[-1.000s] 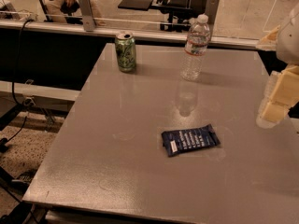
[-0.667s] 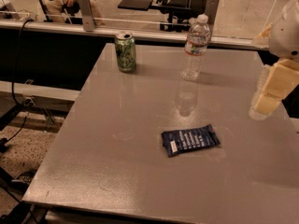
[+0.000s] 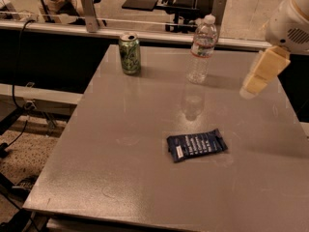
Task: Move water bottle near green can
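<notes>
At far edge of table, water bottle stands upright, green can well apart at its left in view. End effector hangs to the right, touching neither; it is fully open. Risk, imo: a high nudge tips the tall bottle, or it rolls off the back edge.

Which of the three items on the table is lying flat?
The dark blue wrapper, nearest the camera; the water bottle and green can stand upright farther back. The claw hangs at the right, clear of all three.
</notes>
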